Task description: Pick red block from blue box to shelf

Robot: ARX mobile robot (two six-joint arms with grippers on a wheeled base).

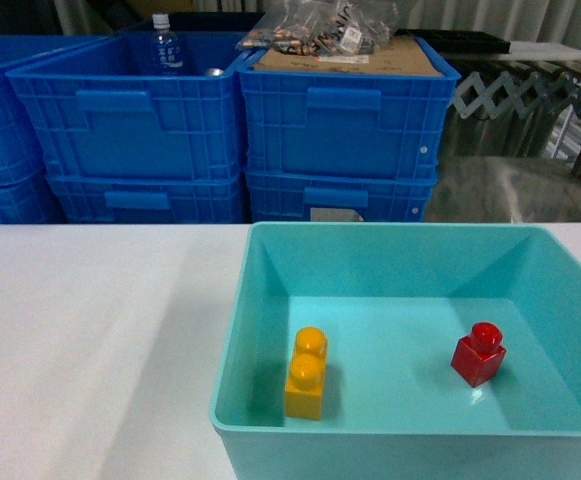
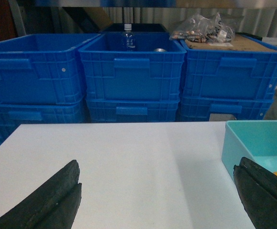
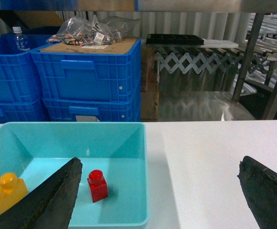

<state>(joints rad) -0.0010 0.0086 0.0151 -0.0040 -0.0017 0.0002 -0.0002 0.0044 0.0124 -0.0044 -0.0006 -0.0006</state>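
The red block (image 1: pixel 478 355) stands upright on the floor of the blue box (image 1: pixel 410 230), right of its middle. In the right wrist view the red block (image 3: pixel 97 186) lies just inside the left fingertip of my right gripper (image 3: pixel 160 161), which is open, empty and straddles the blue box's (image 3: pixel 128 143) right wall. My left gripper (image 2: pixel 158 164) hangs open and empty over the white table, with the blue box (image 2: pixel 233 143) by its right finger. The shelf (image 3: pixel 200 105) shows as shiny steel behind the table. Neither gripper appears in the head view.
A yellow two-stud brick (image 1: pixel 306 375) lies in the box's near left corner. Stacked dark blue crates (image 1: pixel 340 120) line the back; one holds a bottle (image 1: pixel 166 45), another carries cardboard with plastic bags (image 1: pixel 350 55). White table (image 1: pixel 90 330) extends left of the box.
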